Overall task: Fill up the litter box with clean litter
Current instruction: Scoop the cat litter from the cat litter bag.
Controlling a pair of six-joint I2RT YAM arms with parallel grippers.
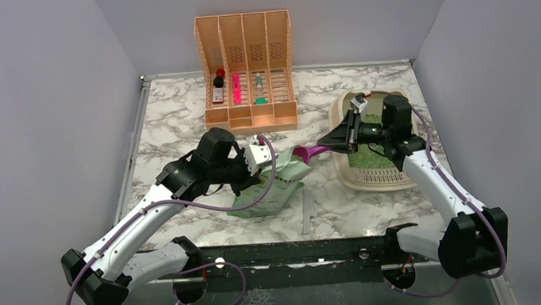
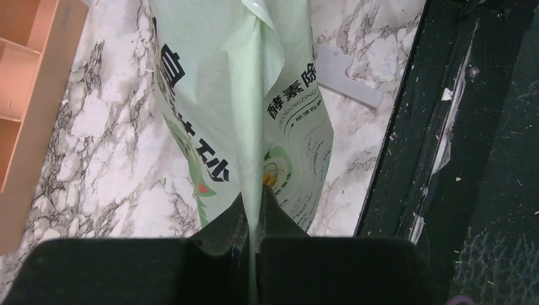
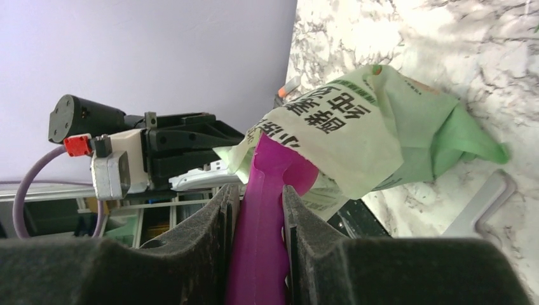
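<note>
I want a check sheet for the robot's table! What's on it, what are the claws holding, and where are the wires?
Surface: marbled table.
Job's things: litter box at right, green litter inside; pale green bag mid-table.
Clutter: peach organizer at back; grey flat strip beside bag.
Grippers: left gripper shut on bag's edge; right gripper shut on purple scoop, its head in the bag's mouth.
Cables: purple cable loops along each arm.
Surroundings: grey walls.

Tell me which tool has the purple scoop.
The right tool, clamped on the purple scoop by its handle, with the scoop's far end at the pale green bag. The left tool is shut on that bag's film instead.
</note>
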